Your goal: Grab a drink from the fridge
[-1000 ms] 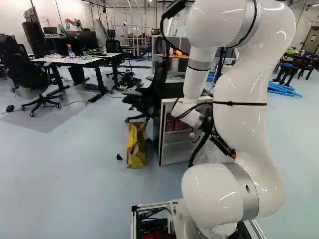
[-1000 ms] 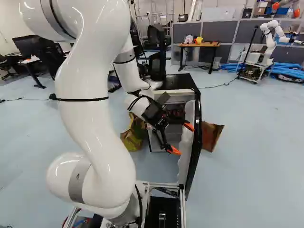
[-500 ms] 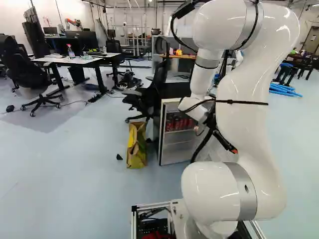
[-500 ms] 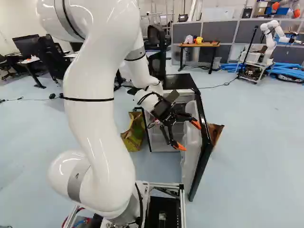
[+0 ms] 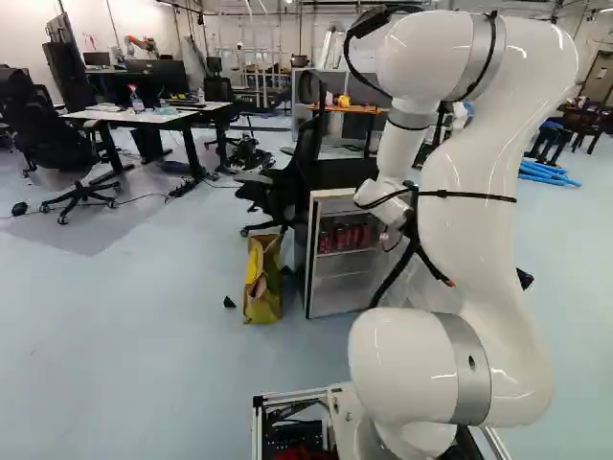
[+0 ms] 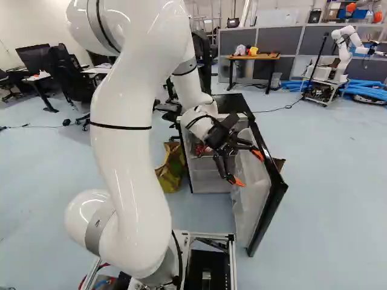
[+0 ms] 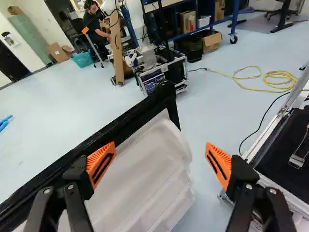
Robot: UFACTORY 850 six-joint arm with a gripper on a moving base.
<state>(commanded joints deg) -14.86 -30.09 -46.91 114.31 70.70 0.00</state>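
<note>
Showing cans (image 5: 342,237): L base, not wrist.

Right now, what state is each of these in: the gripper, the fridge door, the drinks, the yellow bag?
Gripper: open, fingers well apart, nothing gripped.
Fridge door: swung open, inner side exposed.
Red drink cans: upright, in a row on a shelf inside the fridge.
Yellow bag: standing on the floor beside the fridge.

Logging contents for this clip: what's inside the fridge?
Red cans stand on a shelf in the open fridge; pale interior shows below. In the left base view, the arm covers its right side, hiding anything there.
</note>
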